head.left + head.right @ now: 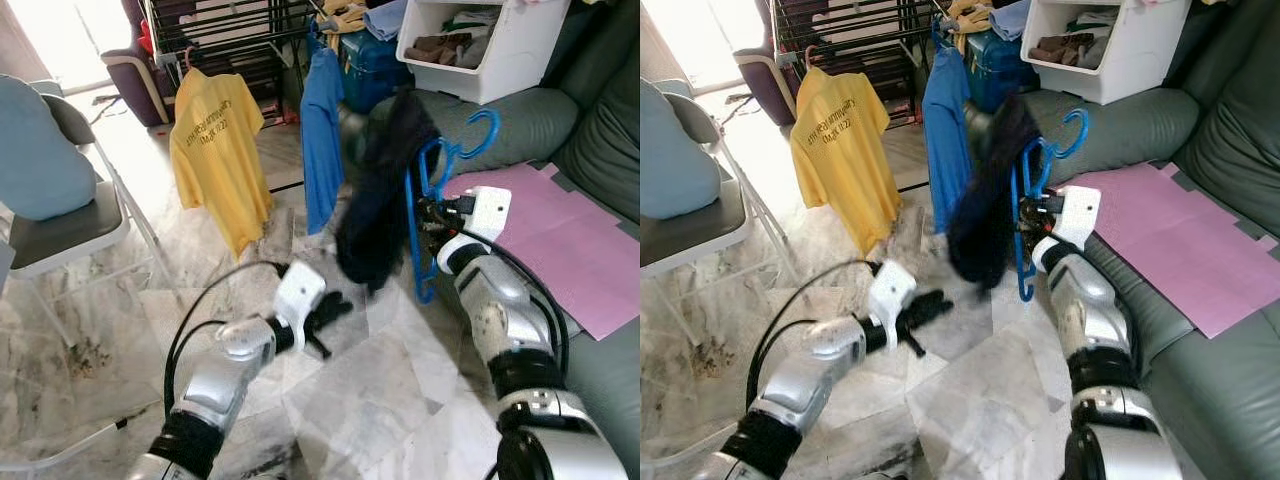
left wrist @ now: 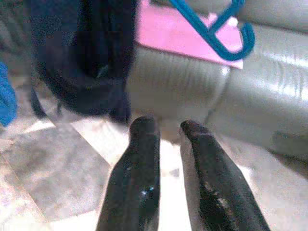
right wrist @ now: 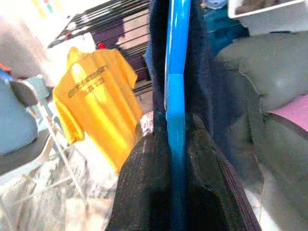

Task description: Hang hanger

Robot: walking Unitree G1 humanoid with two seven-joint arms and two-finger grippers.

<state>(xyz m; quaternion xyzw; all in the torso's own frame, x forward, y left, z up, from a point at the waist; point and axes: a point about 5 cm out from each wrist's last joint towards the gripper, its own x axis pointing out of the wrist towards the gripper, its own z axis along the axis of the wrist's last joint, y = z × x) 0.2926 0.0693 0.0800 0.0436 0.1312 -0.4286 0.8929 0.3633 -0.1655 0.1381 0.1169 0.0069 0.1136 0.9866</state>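
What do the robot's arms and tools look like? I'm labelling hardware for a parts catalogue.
Both arms are silver metal segments with black joint bands. Each wrist carries a white boxy housing. Black cables loop from the left arm; another runs along the right forearm. The left tool and right tool each have two long, glossy black fingers.

Both arms are silver with dark joint bands and white wrist blocks. A black cable (image 1: pixel 200 300) loops along the left arm. The left hand (image 1: pixel 325 318) and right hand (image 3: pixel 177 192) have long black fingers, seemingly glossy.
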